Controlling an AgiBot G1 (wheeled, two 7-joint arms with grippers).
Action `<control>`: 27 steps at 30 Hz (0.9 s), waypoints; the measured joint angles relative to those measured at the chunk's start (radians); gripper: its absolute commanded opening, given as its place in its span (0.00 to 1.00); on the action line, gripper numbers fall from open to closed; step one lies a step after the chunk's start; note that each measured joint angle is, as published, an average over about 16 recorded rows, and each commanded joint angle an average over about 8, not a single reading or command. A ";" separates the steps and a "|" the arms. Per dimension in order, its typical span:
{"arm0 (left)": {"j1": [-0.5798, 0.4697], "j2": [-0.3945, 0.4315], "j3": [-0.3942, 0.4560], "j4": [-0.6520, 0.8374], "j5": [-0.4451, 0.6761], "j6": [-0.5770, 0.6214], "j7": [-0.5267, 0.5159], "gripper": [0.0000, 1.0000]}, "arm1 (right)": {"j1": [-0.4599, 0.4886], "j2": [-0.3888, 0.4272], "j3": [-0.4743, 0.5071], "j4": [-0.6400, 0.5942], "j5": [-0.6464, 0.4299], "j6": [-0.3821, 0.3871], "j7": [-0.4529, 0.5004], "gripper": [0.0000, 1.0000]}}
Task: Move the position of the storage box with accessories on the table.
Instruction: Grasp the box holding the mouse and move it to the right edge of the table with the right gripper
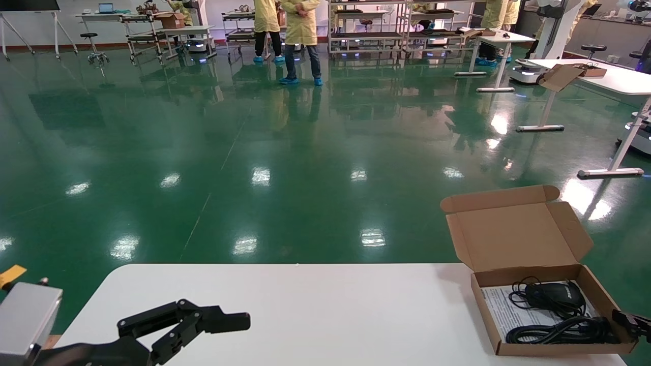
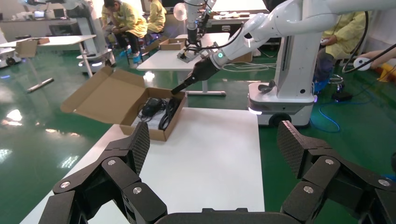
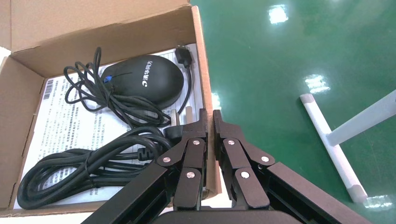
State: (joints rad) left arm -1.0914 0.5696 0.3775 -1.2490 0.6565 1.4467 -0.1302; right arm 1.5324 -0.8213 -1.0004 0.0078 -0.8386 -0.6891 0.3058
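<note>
The storage box (image 1: 554, 348), brown cardboard with its lid (image 1: 513, 234) standing open, sits at the right front of the white table (image 1: 325, 305). Inside lie the accessories: a black mouse (image 3: 144, 81), a coiled black cable (image 3: 84, 168) and a printed paper sheet (image 3: 60, 121). My right gripper (image 3: 209, 114) is shut on the box's right side wall (image 3: 201, 56), one finger inside and one outside; it also shows in the head view (image 1: 630, 325). Near the table's left front my left gripper (image 2: 212, 140) is parked open, holding nothing, far from the box (image 2: 161, 134).
Past the table's far edge and right edge lies green floor (image 1: 254, 152). Another white table with a cardboard box (image 1: 564, 76) stands far off at the right. People in yellow coats (image 1: 300, 30) stand far back. The white tabletop (image 2: 210, 154) stretches between my grippers.
</note>
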 measured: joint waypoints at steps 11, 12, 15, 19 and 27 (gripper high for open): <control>0.000 0.000 0.000 0.000 0.000 0.000 0.000 1.00 | -0.013 -0.010 0.024 0.008 0.035 0.017 -0.037 1.00; 0.000 0.000 0.000 0.000 0.000 0.000 0.000 1.00 | -0.013 -0.010 0.026 0.009 0.037 0.018 -0.040 1.00; 0.000 0.000 0.000 0.000 0.000 0.000 0.000 1.00 | -0.012 -0.010 0.032 0.010 0.046 0.017 -0.050 1.00; 0.000 0.000 0.000 0.000 0.000 0.000 0.000 1.00 | -0.009 -0.006 0.040 0.012 0.056 0.012 -0.062 1.00; 0.000 0.000 0.000 0.000 0.000 0.000 0.000 1.00 | 0.014 0.011 0.056 0.019 0.079 -0.020 -0.077 1.00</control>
State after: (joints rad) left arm -1.0914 0.5696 0.3776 -1.2490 0.6564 1.4466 -0.1302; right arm 1.5469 -0.8103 -0.9447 0.0271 -0.7600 -0.7088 0.2286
